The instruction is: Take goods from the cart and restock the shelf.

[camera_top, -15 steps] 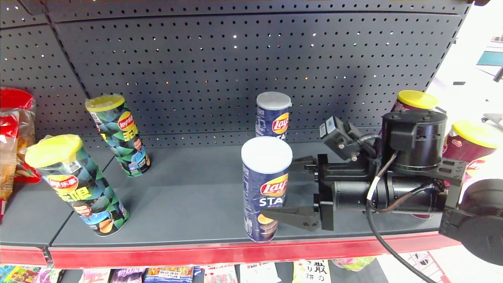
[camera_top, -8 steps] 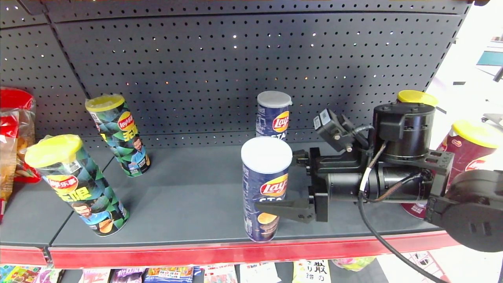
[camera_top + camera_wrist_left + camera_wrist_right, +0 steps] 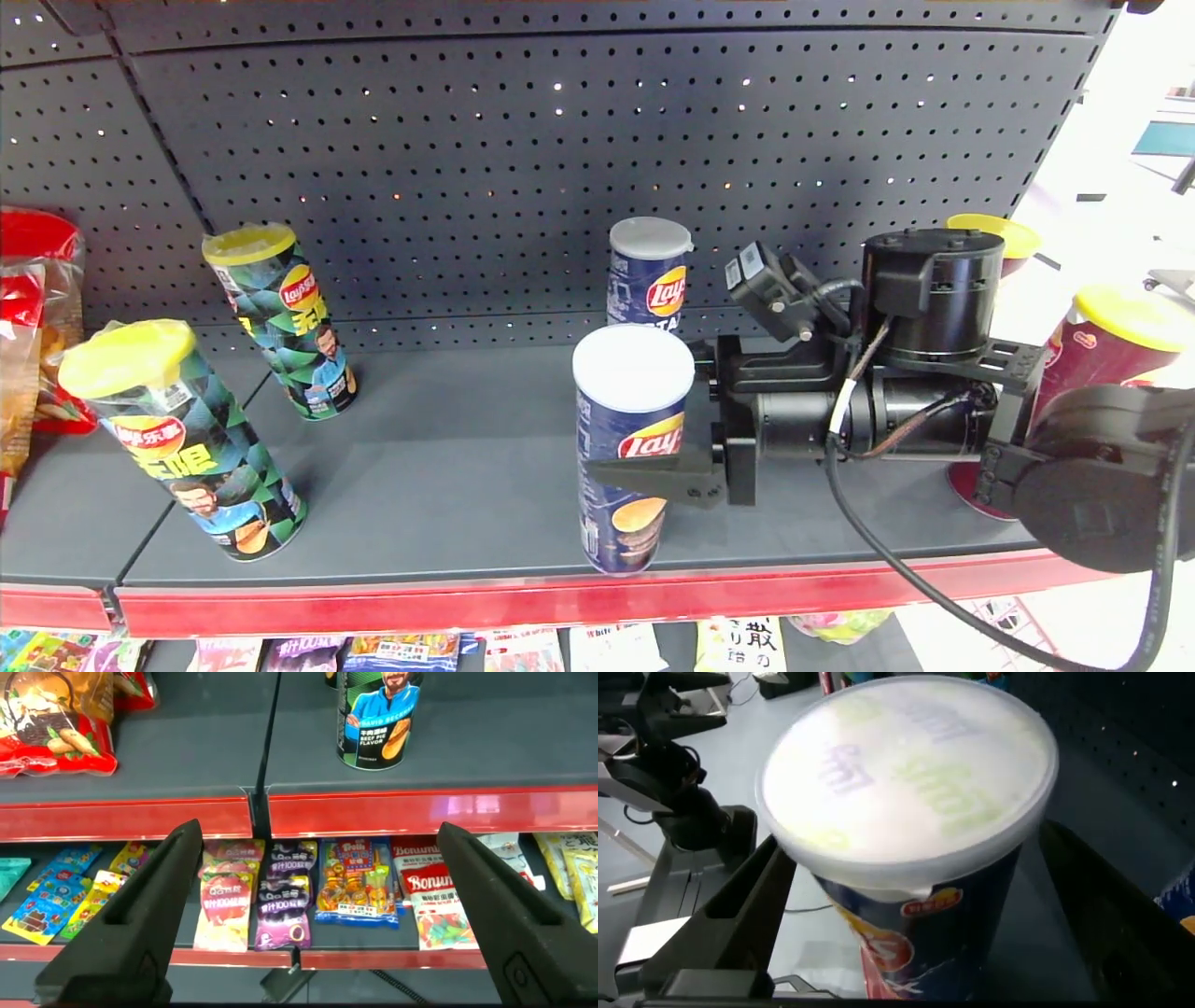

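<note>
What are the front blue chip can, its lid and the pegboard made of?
Front blue chip can: likely paperboard tube, glossy printed wrap. Lid: translucent white plastic, print showing through. Pegboard: probably sheet metal, matte dark grey, punched holes.

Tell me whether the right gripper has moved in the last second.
Yes. The right gripper has slid left against the unmoved front blue can, and now reaches across the can's face.
</note>
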Available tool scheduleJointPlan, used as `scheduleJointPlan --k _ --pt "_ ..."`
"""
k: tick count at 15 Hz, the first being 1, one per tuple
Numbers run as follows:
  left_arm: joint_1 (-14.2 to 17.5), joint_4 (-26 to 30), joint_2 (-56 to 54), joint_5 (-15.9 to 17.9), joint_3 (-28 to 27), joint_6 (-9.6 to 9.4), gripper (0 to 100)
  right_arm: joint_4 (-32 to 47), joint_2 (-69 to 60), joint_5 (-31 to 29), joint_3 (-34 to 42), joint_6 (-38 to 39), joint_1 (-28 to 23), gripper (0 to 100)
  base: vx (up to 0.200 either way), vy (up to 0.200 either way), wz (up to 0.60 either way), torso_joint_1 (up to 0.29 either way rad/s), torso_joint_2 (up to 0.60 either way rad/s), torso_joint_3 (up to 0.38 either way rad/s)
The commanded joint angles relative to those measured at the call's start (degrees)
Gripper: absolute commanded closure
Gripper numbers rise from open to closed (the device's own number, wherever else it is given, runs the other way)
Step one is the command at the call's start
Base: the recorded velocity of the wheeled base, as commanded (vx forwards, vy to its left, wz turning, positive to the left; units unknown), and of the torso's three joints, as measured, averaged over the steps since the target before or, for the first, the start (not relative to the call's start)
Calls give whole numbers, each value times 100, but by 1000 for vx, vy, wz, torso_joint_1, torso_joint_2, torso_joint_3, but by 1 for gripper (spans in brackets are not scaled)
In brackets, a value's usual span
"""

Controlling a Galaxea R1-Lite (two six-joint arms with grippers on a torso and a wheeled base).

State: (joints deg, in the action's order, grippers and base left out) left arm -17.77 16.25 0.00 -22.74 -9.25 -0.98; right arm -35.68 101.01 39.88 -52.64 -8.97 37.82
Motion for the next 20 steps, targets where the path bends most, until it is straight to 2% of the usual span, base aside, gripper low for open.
scheduleJointPlan --k 1,5,6,13,15,16,20 --pt "2 1 0 -3 2 -8 0 0 77 -6 -71 1 15 0 0 0 0 0 0 0" --pt "2 1 0 -12 2 1 0 -9 191 -24 -133 -61 33 0 0 0 0 0 0 0" --pt "2 1 0 -12 2 1 0 -9 235 -24 -124 -166 24 100 0 0 0 0 0 0" --pt "2 1 0 -12 2 -8 0 0 121 -208 -18 -201 42 100 0 0 0 0 0 0" --pt "2 1 0 -12 2 1 0 -9 24 -472 61 -184 130 100 0 0 0 0 0 0" --pt "2 1 0 -12 2 -8 0 -9 -46 -850 61 -184 147 100 0 0 0 0 0 0" --pt "2 1 0 -29 2 -8 0 -18 -301 -1711 289 -175 191 100 0 0 0 0 0 0"
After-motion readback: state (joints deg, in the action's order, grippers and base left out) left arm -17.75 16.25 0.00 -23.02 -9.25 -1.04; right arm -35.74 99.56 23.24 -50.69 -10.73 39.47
